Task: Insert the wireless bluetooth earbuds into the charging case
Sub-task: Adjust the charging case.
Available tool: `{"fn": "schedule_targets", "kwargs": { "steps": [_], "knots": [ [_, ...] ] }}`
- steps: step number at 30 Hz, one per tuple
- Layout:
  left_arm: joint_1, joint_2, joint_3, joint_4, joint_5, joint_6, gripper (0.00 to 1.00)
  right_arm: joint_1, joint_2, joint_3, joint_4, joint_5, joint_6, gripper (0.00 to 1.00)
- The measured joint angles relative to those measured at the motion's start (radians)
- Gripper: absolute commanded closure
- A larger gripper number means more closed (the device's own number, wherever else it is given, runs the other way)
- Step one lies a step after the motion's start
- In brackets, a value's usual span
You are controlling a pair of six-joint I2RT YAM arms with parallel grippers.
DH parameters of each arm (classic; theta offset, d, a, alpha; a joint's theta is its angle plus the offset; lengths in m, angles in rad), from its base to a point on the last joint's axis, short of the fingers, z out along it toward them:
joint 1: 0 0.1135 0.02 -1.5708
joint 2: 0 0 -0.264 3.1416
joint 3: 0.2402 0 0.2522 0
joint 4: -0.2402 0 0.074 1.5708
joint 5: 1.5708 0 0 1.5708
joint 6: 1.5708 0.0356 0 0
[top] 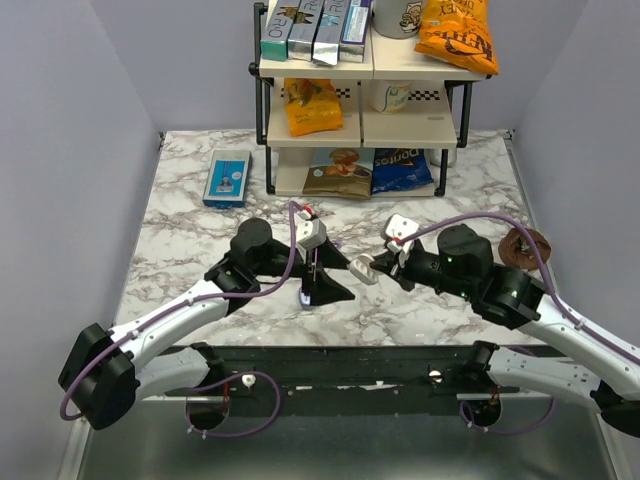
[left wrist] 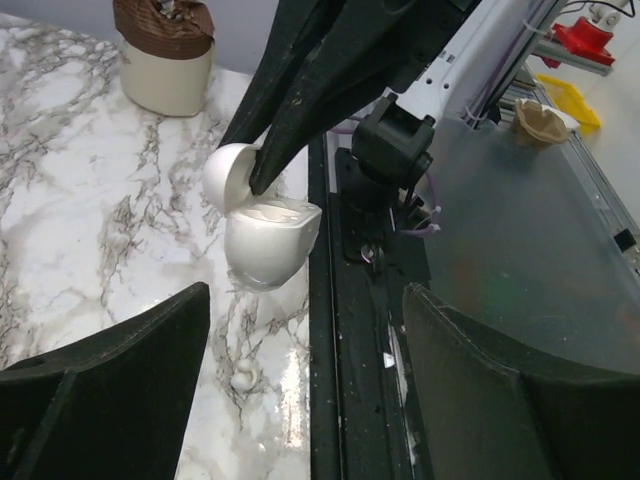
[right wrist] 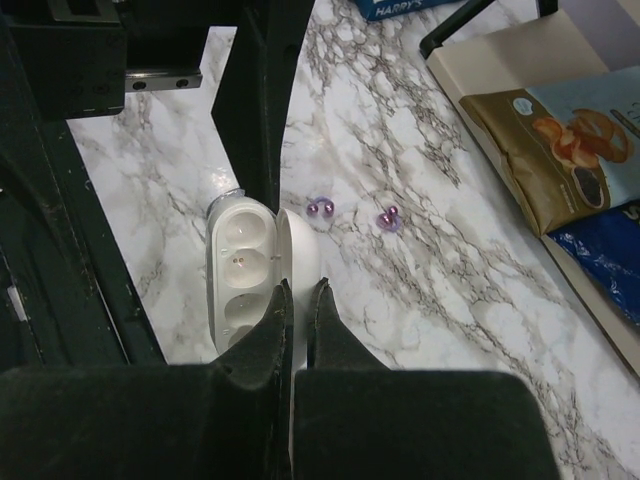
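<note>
Left claw [left wrist: 305, 300] hangs wide and empty above the desk [top: 190, 250]. The charging case [right wrist: 240, 270] lies open, both wells vacant, with the right claw [right wrist: 302, 290] pinched narrow on its lid. Two earbuds [right wrist: 320, 208] lie loose at the case's 2 o'clock. Neither is inserted yet.

Marbled bench [top: 180, 250] before me. Shelf rack [top: 365, 100] at far edge, snack bags [top: 458, 35] on it. Blue box [top: 227, 178] lies left of it.

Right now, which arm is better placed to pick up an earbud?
Left. The left gripper is open and empty; the right gripper pinches the lid of the open charging case. Both earbuds lie on the table beside it.
</note>
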Motion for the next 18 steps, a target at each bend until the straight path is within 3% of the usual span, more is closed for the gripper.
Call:
{"fn": "schedule_targets", "kwargs": {
  "steps": [8, 13, 18],
  "knots": [
    [-0.049, 0.035, -0.006, 0.019, -0.002, 0.003, 0.39, 0.009, 0.029, 0.0, 0.002, -0.01, 0.0, 0.99],
    [-0.065, 0.035, -0.019, 0.035, -0.034, 0.005, 0.41, 0.016, 0.045, 0.0, 0.002, -0.027, 0.002, 0.99],
    [-0.072, 0.035, -0.021, 0.035, -0.07, 0.014, 0.18, 0.026, 0.048, 0.0, 0.004, -0.04, 0.003, 0.99]
  ]
}}
